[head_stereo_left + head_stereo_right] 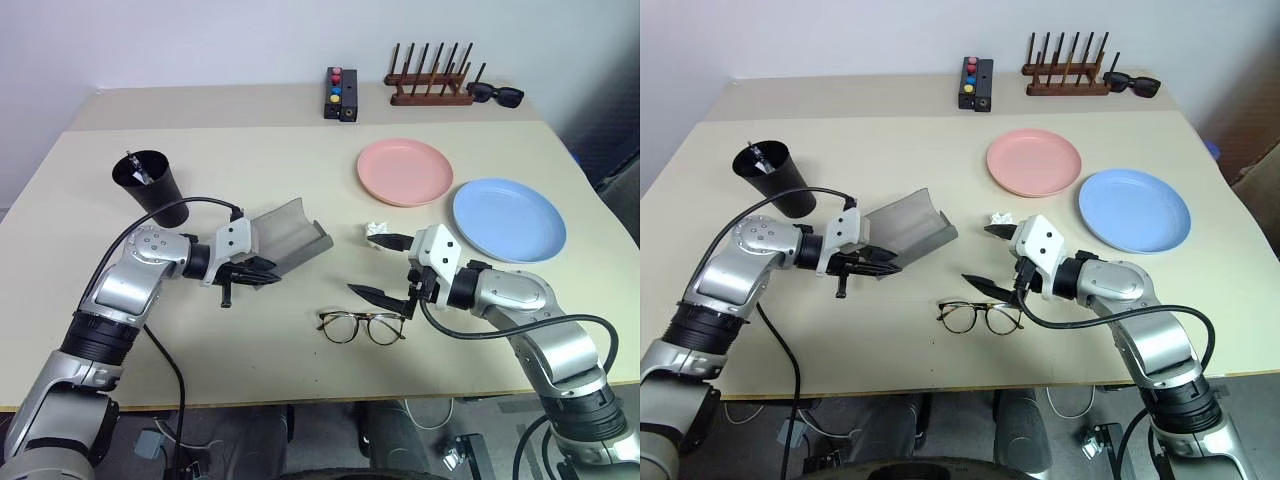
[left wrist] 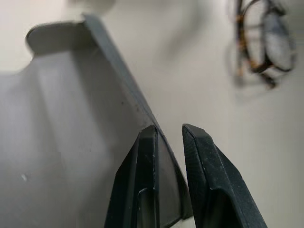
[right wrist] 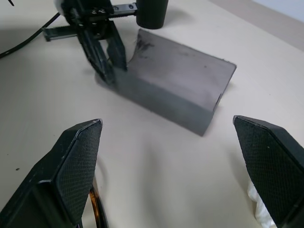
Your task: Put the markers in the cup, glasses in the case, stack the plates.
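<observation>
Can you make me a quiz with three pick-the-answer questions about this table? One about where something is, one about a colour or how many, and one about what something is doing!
1. Where are the glasses?
A. Inside the case
B. On the table, in front of the case
C. On the pink plate

2. What colours are the two plates?
A. Pink and blue
B. Green and yellow
C. Both white

3. What is the left gripper doing?
A. Hanging wide open over the cup
B. Holding a plate
C. Pinching the edge of the case

Answers:
1 B: the glasses lie on the bare table, apart from the open case.
2 A: the pink plate and blue plate sit side by side, not stacked.
3 C: the left wrist view shows its fingers closed on the case's edge, while the right gripper is wide open.
</observation>
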Controlling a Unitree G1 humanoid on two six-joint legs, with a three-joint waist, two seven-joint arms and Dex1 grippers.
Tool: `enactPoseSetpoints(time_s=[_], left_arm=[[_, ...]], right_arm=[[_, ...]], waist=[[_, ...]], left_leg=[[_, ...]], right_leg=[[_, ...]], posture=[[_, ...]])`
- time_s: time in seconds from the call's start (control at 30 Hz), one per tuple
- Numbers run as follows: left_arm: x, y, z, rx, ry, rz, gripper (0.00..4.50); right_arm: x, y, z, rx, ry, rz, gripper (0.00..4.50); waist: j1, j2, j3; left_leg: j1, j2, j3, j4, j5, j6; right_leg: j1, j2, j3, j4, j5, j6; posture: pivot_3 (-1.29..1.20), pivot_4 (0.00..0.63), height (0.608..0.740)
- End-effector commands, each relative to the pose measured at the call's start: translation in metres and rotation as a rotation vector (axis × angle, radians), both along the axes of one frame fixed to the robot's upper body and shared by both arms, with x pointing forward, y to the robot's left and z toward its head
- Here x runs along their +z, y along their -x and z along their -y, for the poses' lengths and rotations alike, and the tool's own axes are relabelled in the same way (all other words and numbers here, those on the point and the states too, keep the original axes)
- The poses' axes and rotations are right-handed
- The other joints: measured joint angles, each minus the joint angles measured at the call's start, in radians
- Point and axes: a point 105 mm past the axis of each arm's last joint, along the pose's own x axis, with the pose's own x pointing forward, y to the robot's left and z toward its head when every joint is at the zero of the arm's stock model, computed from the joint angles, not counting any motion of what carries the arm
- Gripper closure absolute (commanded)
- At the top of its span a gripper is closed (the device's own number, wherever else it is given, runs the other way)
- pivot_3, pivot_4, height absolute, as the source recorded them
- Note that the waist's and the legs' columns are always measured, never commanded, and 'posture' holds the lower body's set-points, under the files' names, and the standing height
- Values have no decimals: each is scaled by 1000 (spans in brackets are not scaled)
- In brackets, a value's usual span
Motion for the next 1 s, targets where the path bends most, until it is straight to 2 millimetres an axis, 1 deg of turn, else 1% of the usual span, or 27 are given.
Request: enactPoseSetpoints(time_s=[0.03,0.2,0.37,0.47,0.6,0.7,0.77,0.83,0.9,1.0], left_arm=[[10,8,3,-36,19,14,3720],[3,14,2,-67,-7,-5,3720],[2,27,4,-144,-12,-39,3720],[-1,34,0,-188,-48,-56,3720],[2,43,-6,-261,-83,-61,3720],[1,48,-14,-314,-159,-33,3720],[-1,46,-18,-318,-194,-15,3720],[-4,34,-20,-279,-225,44,3720],[-2,21,-19,-227,-212,91,3720],[3,13,-17,-198,-185,122,3720]], right_arm=[[13,0,-1,14,-11,56,0],[13,-1,-3,18,-16,62,0],[14,-1,-4,20,-19,65,0],[14,-2,-5,23,-21,66,0],[14,-3,-7,30,-24,68,0],[15,-3,-8,37,-26,69,0],[15,-4,-8,39,-27,69,0],[15,-4,-9,41,-28,70,0],[15,-3,-10,43,-29,72,0],[15,-3,-10,45,-30,72,0]], waist=[[0,0,0],[0,0,0],[-1,0,0],[-1,0,0],[0,0,0],[0,0,0],[0,0,0],[0,0,0],[2,0,0],[2,0,0]], left_leg=[[0,0,0,0,0,0],[0,0,0,0,0,0],[0,0,0,0,0,0],[0,0,0,0,0,0],[0,0,0,-1,0,0],[-1,0,0,0,0,0],[-1,0,0,0,0,0],[-1,0,0,0,0,0],[-1,0,0,0,0,0],[-1,0,0,1,0,0]], right_leg=[[0,0,0,0,0,0],[0,0,0,0,0,0],[0,0,0,0,-1,-1],[0,0,0,-1,-1,-1],[0,0,0,-1,-1,-1],[0,0,0,-1,-1,-2],[0,0,0,-1,-1,-2],[0,0,0,-2,-1,-2],[0,0,0,-1,-1,-2],[0,0,0,-1,-1,-1]], posture=[[0,150,739],[0,150,739],[0,150,739],[0,150,739],[0,150,739],[0,150,739],[0,150,739],[0,150,739],[0,150,739],[0,150,739]])
